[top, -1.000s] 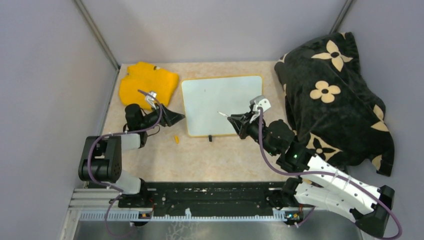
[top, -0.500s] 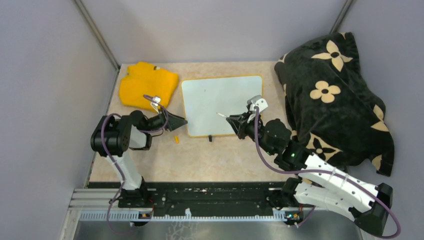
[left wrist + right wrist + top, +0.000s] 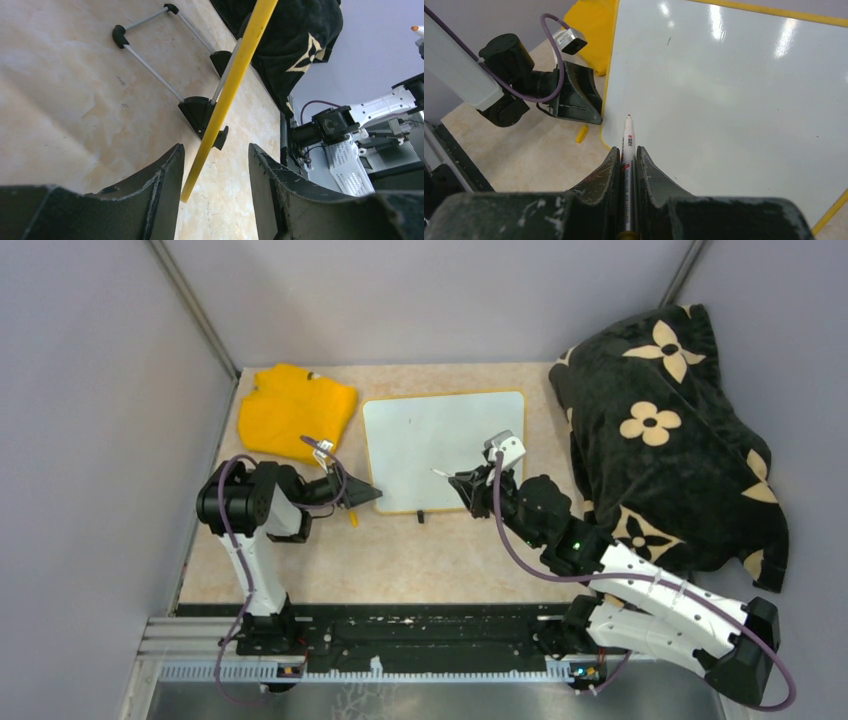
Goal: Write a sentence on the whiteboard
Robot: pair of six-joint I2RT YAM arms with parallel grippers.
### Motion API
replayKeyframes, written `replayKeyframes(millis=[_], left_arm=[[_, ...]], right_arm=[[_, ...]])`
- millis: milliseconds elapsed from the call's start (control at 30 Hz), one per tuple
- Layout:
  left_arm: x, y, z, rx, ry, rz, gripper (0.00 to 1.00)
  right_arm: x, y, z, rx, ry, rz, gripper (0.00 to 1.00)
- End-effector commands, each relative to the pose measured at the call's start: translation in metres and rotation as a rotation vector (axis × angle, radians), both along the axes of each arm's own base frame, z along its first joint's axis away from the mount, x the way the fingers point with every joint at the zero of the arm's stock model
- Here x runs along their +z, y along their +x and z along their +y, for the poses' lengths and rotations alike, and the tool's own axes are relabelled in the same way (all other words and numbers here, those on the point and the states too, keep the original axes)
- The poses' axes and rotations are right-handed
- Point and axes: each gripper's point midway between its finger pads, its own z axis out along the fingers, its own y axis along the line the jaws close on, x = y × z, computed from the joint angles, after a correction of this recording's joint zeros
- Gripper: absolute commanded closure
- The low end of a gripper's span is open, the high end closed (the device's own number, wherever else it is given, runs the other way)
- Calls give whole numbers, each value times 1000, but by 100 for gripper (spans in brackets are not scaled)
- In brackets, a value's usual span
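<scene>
The whiteboard (image 3: 443,445) stands propped at a slant at the table's middle, white with a thin yellow rim. Its face looks blank, and no letters of the sentence are in view. My right gripper (image 3: 461,484) is shut on a white marker (image 3: 444,476) and holds it over the board's near part. In the right wrist view the marker (image 3: 628,132) points at the board (image 3: 734,95) near its left edge. My left gripper (image 3: 376,495) is open at the board's near-left corner. In the left wrist view the yellow rim (image 3: 236,75) stands between the open jaws (image 3: 215,167).
A yellow cloth (image 3: 295,408) lies at the far left. A black flowered blanket (image 3: 660,430) fills the right side. A small yellow cap (image 3: 353,519) lies on the table by the left gripper. The board's black foot (image 3: 200,112) and wire stand (image 3: 150,70) show underneath.
My left gripper has swung right and nearer, up to the board's near-left corner. My right gripper has come down a little with the marker.
</scene>
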Motion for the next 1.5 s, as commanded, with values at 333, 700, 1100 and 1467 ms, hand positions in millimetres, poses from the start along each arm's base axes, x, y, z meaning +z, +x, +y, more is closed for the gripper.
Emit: replayKeyframes(millis=[333,700,1100,1467], left_arm=[[28,1,-7,-11,30,-359,52],[29,12,-5,4,25,-375,48],[30,17,-4,6,21,-371,49],[29,17,-5,-1,18,-363,59]], right_arm=[[30,-2,8,20,85,-42,100],[27,-2,9,22,85,-25,100],[22,-1,12,26,78,-13,100],[18,-1,14,30,79,1,100]])
